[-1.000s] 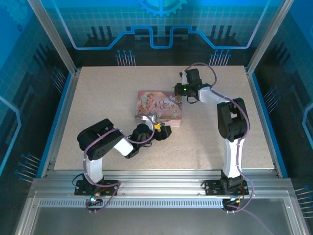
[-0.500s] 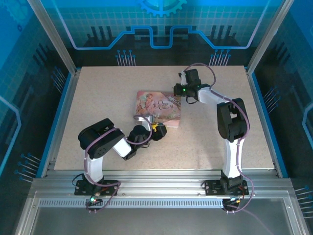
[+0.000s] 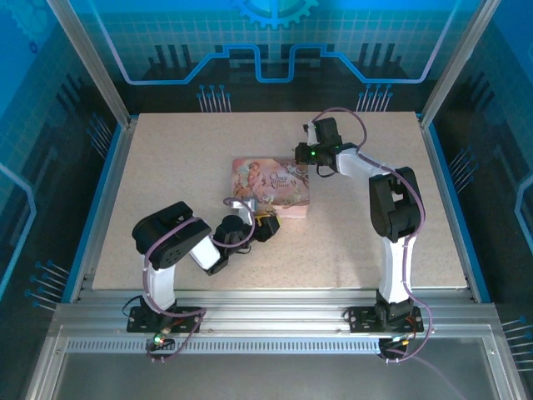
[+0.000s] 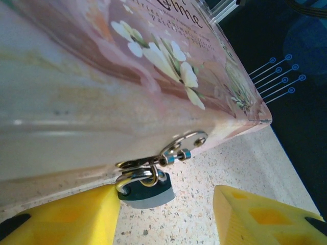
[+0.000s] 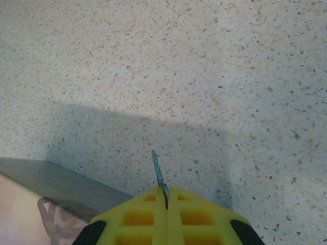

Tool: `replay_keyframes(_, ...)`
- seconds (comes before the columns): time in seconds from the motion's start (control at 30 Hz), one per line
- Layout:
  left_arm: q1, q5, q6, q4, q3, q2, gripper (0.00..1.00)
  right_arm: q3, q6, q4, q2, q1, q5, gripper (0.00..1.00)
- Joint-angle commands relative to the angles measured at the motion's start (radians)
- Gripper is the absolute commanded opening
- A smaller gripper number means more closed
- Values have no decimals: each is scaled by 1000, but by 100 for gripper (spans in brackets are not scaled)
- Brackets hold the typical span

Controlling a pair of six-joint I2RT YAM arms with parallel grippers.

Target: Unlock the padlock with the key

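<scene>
Speckled beige tabletop (image 3: 375, 225), pink illustrated rectangular tin box (image 3: 271, 185) at centre. Tin's 7 o'clock: left claw (image 4: 168, 217), released, straddles the tiny metallic padlock (image 4: 145, 189) hanging locked on the hasp (image 4: 186, 145). Tin's 2 o'clock: right claw (image 5: 167, 196) clenched on the thin dark metal key (image 5: 158, 171). Key's in hand; lock grip, insertion and turn are pending.

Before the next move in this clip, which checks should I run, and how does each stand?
1. The key pinched in the right tool, tip sticking out: ok.
2. The padlock sits between the left tool fingers: ok.
3. The left tool clamped on the padlock: not ok, jaws apart, gap on one side.
4. Keyhole turned toward the key: cannot tell.
5. The key lined up at the padlock: not ok, it is over bare table beside the pink tin.
</scene>
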Motion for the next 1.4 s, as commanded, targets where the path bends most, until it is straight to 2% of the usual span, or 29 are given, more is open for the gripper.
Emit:
replay_keyframes(0.0,6,29,-8,68,-15,-32,56,-27,-2,-65,-12,24,-19,0)
replay_keyframes(0.2,3,60,-28,67,19,3,62,-30,0,-63,-16,26,-19,0)
replay_keyframes(0.37,2,-24,-22,64,7,8,72,-34,-3,-61,-18,27,-17,0)
replay_keyframes(0.67,-6,-92,1,-93,36,-23,78,-33,-8,-58,-21,27,-19,0)
replay_keyframes(0.87,-4,22,29,-45,61,-16,73,-30,-7,-59,-18,27,-19,0)
replay_keyframes(1.0,0,85,22,13,56,-1,64,-30,-5,-57,-16,27,-20,0)
replay_keyframes(1.13,4,98,5,65,40,11,61,-33,-8,-56,-16,27,-19,0)
replay_keyframes(1.37,4,71,-15,68,48,25,63,-40,-2,-49,-19,29,-20,0)
